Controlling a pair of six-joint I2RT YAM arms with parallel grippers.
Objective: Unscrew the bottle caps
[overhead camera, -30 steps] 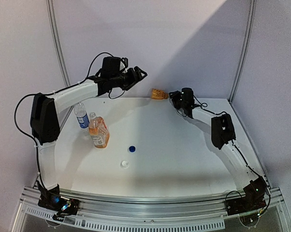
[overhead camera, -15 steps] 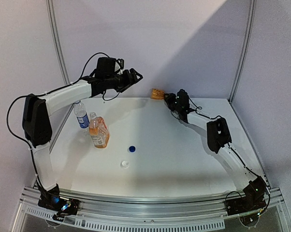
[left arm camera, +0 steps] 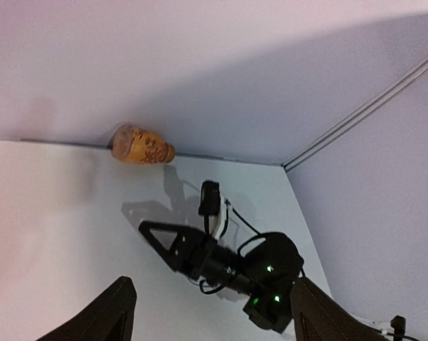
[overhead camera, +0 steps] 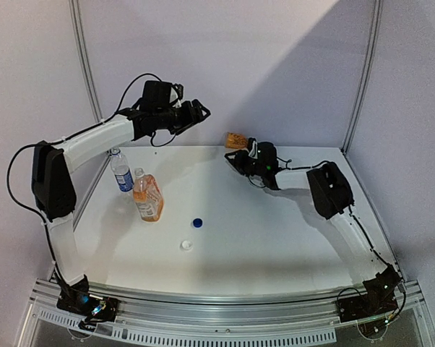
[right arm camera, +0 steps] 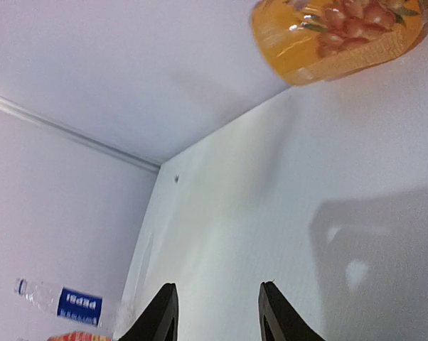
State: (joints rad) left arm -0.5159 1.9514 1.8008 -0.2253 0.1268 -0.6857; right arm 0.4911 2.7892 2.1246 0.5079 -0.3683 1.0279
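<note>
The slim water bottle (overhead camera: 121, 172) and the wider orange bottle (overhead camera: 147, 196) stand upright at the table's left. The water bottle also shows in the right wrist view (right arm camera: 57, 298). The dark blue cap (overhead camera: 197, 223) and the white cap (overhead camera: 186, 246) lie loose on the table, apart from the bottles. My left gripper (overhead camera: 199, 112) is open and empty, held high near the back wall; its fingertips (left arm camera: 111, 316) frame the left wrist view. My right gripper (overhead camera: 232, 155) is open and empty, low over the table's back middle, pointing left; its fingertips (right arm camera: 161, 312) show apart.
A second orange bottle (overhead camera: 236, 139) lies on its side against the back wall, just behind my right gripper; it also shows in the left wrist view (left arm camera: 139, 145) and the right wrist view (right arm camera: 335, 35). Walls close the table on the left, back and right.
My right gripper has swung left from the back right toward the back middle. My left gripper has drifted slightly left and stayed high. Bottles and caps have not moved.
</note>
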